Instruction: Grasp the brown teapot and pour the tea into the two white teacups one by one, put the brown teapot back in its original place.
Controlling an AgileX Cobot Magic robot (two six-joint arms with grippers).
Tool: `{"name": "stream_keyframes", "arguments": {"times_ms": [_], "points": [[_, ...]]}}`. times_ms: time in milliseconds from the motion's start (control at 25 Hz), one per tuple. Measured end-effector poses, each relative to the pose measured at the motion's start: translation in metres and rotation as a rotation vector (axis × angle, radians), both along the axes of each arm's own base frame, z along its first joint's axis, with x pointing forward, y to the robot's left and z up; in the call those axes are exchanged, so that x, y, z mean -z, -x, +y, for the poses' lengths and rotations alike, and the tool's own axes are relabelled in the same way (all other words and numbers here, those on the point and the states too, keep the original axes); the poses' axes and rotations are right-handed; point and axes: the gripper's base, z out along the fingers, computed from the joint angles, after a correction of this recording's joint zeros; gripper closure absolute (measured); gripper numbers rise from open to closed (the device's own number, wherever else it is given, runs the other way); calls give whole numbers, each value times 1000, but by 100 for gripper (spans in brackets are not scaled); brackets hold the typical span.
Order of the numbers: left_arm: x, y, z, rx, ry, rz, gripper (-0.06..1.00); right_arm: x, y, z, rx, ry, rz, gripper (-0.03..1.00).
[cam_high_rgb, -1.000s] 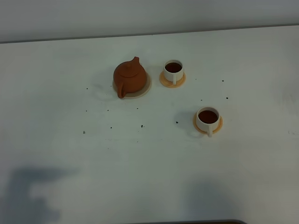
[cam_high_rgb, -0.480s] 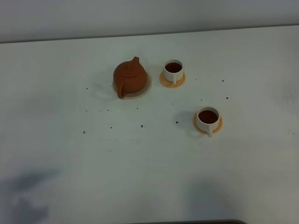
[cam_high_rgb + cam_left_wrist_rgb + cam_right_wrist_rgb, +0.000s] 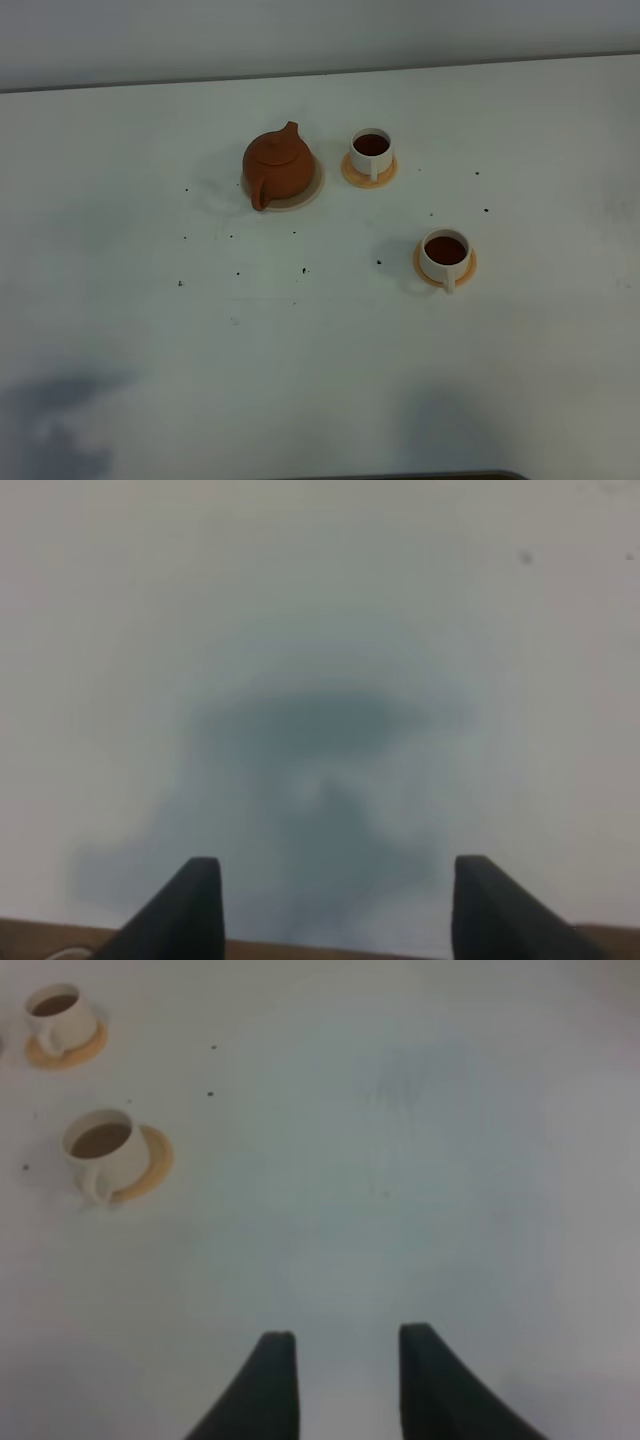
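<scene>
White bench [image 3: 150,380], matte, flecked with small dark specks, meeting a pale wall at its far edge.

Item 1: brown teapot [image 3: 275,166]. Upright, lid on, seated on the pale coaster [image 3: 312,190], far and slightly left of centre in the high view. Spout points away toward the wall, loop handle faces the near-left. Long axis runs handle to spout, near-left to far-right.

Item 2: far teacup [image 3: 371,152] on its orange saucer [image 3: 352,174], just beside the teapot on its right, apart from it. Dark tea inside.

Item 3: near teacup [image 3: 444,254] on its own saucer [image 3: 466,268], well apart from the teapot, nearer and further right. Dark tea inside. Both cup handles point toward the near edge.

Item 4: left fingers [image 3: 335,905]. Spread wide, nothing between them, over bare bench and their own shadow. None of the tea things appear in this wrist view.

Item 5: right fingers [image 3: 345,1385]. Parted by a narrower gap, empty. Both cups appear ahead and well off to one side in this wrist view.

Neither arm enters the high view, only shadows at the near edge.

Assessment: both cups filled and pot back on its coaster, so the task looks essentially finished. Should the pot need handling again, its handle faces the left arm's side, which favours that arm.
</scene>
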Motion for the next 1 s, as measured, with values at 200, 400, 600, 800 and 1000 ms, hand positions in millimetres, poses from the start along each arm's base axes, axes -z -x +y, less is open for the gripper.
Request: {"name": "stream_keyframes", "arguments": {"times_ms": [200, 400, 600, 800, 1000], "points": [[0, 0, -1, 15, 1, -1, 45, 0, 0, 0, 0, 0, 0, 73], [-1, 7, -1, 15, 1, -45, 45, 0, 0, 0, 0, 0, 0, 73], [-2, 13, 0, 15, 0, -85, 45, 0, 0, 0, 0, 0, 0, 73], [-3, 19, 0, 15, 0, -128, 45, 0, 0, 0, 0, 0, 0, 73], [-3, 24, 0, 15, 0, -159, 45, 0, 0, 0, 0, 0, 0, 73]]}}
